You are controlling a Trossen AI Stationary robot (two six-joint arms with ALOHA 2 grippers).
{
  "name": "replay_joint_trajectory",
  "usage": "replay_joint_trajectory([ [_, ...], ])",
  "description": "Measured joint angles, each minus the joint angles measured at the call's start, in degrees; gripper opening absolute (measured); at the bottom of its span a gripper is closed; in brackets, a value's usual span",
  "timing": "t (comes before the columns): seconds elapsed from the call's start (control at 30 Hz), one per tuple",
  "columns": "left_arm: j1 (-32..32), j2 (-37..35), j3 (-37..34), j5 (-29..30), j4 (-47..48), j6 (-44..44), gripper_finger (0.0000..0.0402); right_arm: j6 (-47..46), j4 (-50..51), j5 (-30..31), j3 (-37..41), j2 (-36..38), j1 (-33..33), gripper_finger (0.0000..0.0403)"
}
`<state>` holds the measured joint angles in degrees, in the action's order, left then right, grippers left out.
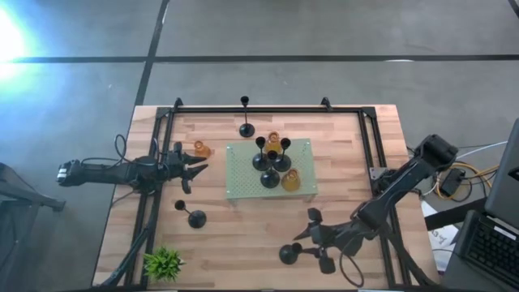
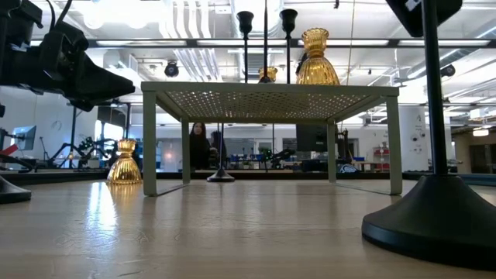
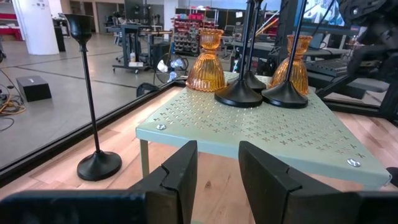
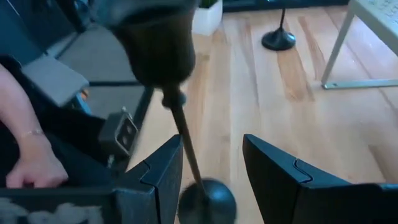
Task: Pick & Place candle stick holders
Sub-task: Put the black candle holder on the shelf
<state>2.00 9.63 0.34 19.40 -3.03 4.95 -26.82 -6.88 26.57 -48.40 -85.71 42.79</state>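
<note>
A pale green mat on legs [image 1: 243, 174] stands mid-table and carries three black holders [image 1: 270, 162] and two amber ones [image 1: 290, 180]. More holders rest on their bases on the wood: a black one at the far side [image 1: 246, 128], an amber one [image 1: 201, 149], a black one [image 1: 195, 217], and a black one [image 1: 289, 254] near the front edge. My left gripper [image 1: 199, 169] is open and empty, left of the mat, and faces it [image 3: 217, 180]. My right gripper [image 4: 211, 174] is open. Its fingers stand either side of the front holder's thin stem [image 4: 185, 149].
A small green plant [image 1: 165, 262] stands at the front left corner. A black frame [image 1: 162, 122] runs along the table's left, far and right sides. A person's hand [image 4: 31, 168] shows beyond the table's edge in the right wrist view.
</note>
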Motion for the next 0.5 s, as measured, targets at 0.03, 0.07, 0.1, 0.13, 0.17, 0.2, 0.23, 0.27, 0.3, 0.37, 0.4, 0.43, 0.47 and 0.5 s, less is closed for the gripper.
replay_joint_trajectory([
  [0.03,0.0,0.0,0.0,0.0,0.0,0.0,0.0122,0.0,-1.5,0.0,0.0,-0.5,0.0,0.016],
  [0.07,0.0,0.0,0.0,0.0,0.0,0.0,0.0122,0.1,-3.2,0.0,0.0,-1.0,-0.2,0.0161],
  [0.1,0.0,0.0,0.0,0.0,0.0,0.0,0.0122,0.2,-4.3,0.0,0.0,-1.5,-0.3,0.0161],
  [0.13,0.0,0.0,0.0,0.0,0.0,0.0,0.0122,0.2,-4.9,-0.1,0.0,-1.9,-0.3,0.0161],
  [0.17,0.0,0.0,0.0,0.0,0.0,0.0,0.0122,0.2,-5.5,-0.1,0.0,-2.3,-0.3,0.0161],
  [0.2,0.0,0.0,0.0,0.0,0.0,0.0,0.0122,0.1,-5.8,-0.2,0.0,-2.5,-0.4,0.016],
  [0.23,0.0,0.0,0.0,0.0,0.0,0.0,0.0122,-0.3,-5.8,-0.4,0.0,-2.5,-0.4,0.0158],
  [0.27,0.0,0.0,0.0,0.0,0.0,0.0,0.0122,-0.5,-5.8,-0.9,0.0,-2.5,-0.5,0.0156],
  [0.3,0.0,0.0,0.0,0.0,0.0,0.0,0.0122,-0.9,-5.8,-0.9,0.0,-2.3,-0.5,0.0154],
  [0.37,0.0,0.0,0.0,0.0,0.0,0.0,0.0122,-1.5,-6.0,-0.9,-0.1,-2.2,-0.7,0.0148],
  [0.4,0.0,0.0,0.0,0.0,0.0,0.0,0.0122,-1.5,-6.0,-0.9,-0.1,-2.1,-0.8,0.0143],
  [0.43,0.0,0.0,0.0,0.0,0.0,0.0,0.0122,-1.6,-6.0,-1.0,-0.1,-2.1,-0.8,0.0139],
  [0.47,0.0,0.0,0.0,0.0,0.0,0.0,0.0122,-1.6,-6.2,-1.1,-0.1,-2.2,-1.0,0.0133],
  [0.5,0.0,0.0,0.0,0.0,0.0,0.0,0.0122,-1.6,-7.0,-1.2,-0.1,-2.4,-1.1,0.0127],
])
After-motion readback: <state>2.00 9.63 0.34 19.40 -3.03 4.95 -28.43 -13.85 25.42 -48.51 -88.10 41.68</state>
